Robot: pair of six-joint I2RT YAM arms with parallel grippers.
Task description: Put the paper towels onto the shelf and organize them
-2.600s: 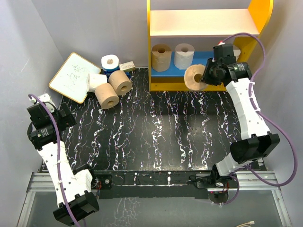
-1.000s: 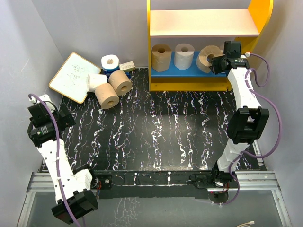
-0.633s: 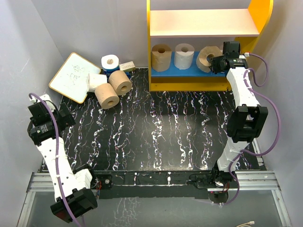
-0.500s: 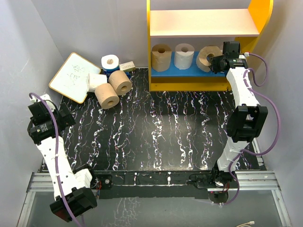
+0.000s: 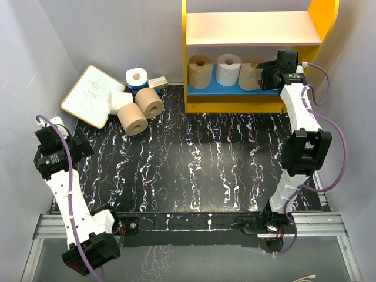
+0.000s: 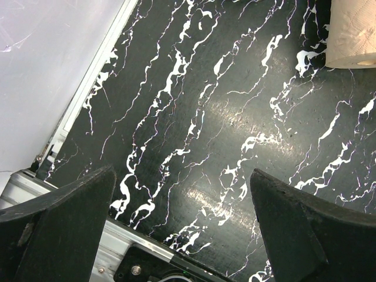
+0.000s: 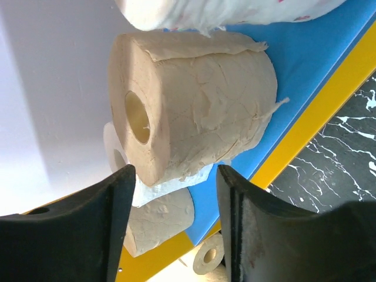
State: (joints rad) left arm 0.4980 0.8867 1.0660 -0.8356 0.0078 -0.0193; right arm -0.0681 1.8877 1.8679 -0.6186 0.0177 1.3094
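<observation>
resting on blue board (image 7: 317,53), tan roll (image 7: 200,111) just ahead of wide-spread right claw (image 7: 176,176), just set down.

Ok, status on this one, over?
Left gripper open, empty. Right gripper open at the shelf, tan roll standing on the blue board before it. Four rolls wait beside the writing board. No obstruction seen.

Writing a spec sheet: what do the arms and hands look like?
The left arm and right arm have white shells and black joint blocks, each trailing a purple cable. The left hand and right hand have broad black fingers.
</observation>
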